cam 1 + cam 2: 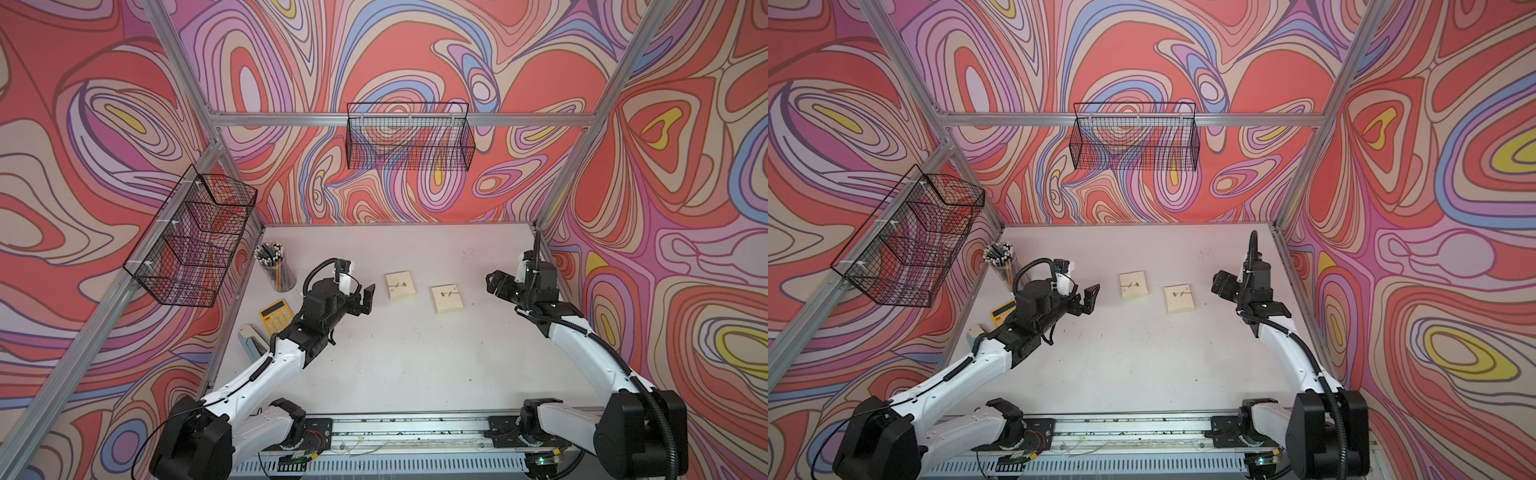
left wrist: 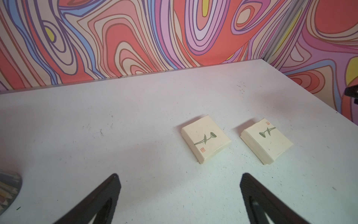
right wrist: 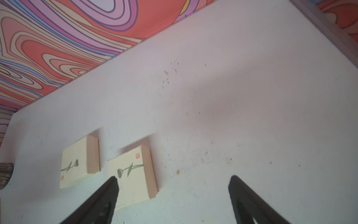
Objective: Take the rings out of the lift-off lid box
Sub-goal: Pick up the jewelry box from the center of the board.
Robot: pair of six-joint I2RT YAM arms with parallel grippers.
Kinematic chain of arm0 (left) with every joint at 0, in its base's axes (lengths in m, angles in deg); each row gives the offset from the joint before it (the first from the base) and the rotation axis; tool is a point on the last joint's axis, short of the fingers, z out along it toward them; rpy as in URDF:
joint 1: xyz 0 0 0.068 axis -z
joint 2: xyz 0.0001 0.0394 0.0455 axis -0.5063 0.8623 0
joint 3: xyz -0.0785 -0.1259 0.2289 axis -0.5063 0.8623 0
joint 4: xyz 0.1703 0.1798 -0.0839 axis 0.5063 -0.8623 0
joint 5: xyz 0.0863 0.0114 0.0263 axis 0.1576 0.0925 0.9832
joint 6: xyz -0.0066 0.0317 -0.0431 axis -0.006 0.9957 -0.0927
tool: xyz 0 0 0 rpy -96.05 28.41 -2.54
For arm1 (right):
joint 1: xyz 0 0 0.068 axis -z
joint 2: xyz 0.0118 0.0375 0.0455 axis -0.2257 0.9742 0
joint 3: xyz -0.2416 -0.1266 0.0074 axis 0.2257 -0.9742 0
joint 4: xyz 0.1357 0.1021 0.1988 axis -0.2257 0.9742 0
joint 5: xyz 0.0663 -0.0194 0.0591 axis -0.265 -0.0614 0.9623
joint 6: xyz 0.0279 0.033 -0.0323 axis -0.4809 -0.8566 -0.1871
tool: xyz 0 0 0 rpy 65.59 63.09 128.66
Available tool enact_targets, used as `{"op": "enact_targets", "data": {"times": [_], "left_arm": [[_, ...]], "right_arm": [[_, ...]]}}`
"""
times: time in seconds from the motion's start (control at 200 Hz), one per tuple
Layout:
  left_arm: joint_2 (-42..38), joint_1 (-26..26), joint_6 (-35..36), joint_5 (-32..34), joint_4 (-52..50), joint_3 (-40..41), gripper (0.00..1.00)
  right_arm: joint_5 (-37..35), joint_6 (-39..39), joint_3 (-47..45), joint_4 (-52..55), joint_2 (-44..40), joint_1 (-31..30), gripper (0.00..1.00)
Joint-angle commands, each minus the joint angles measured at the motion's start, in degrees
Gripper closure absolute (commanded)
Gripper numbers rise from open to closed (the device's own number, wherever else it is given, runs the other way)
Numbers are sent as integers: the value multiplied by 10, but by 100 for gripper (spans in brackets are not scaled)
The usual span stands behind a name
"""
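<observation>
Two cream boxes, box A (image 1: 400, 285) and box B (image 1: 446, 298), lie flat on the table (image 1: 415, 365), side by side with a narrow gap between them. Both are closed. Each top face carries a green stem motif and a small red stamp. The rings cannot be seen in any view, and the pictures do not show which box contains them.

Left gripper (image 1: 365, 300): jaws spread wide, nothing between them. It sits just beside box A, on the side away from box B, and touches neither box. In the left wrist view both fingers frame bare table in front of box A (image 2: 206, 142) and box B (image 2: 267, 141).

Right gripper (image 1: 496, 282): jaws spread wide, nothing held. In both top views it stands apart from box B (image 1: 1179, 298), near the right edge of the table. In the right wrist view one finger (image 3: 108, 192) overlaps the edge of box B (image 3: 133, 174); contact is not shown.

A pencil cup (image 1: 276, 266) and a yellow calculator (image 1: 276, 318) stand along the left edge of the table, behind the left arm.
</observation>
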Motion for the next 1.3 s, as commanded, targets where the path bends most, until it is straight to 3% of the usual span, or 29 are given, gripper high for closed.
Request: {"op": "enact_targets", "data": {"times": [0.0,0.25,0.636,1.052,1.297], "left_arm": [[-6,1,-31,8,-8,17,0],[13,0,-56,-11,-27,8,0],[14,0,-89,-41,-23,4,0],[28,0,-96,-46,-16,-5,0],[35,0,-98,-51,-12,-9,0]], "right_arm": [[18,-12,20,64,7,-22,5],[-25,-18,55,99,58,-108,4],[-83,-14,148,140,213,-210,2],[-210,-4,230,192,314,-255,2],[-198,0,249,185,359,-255,2]]}}
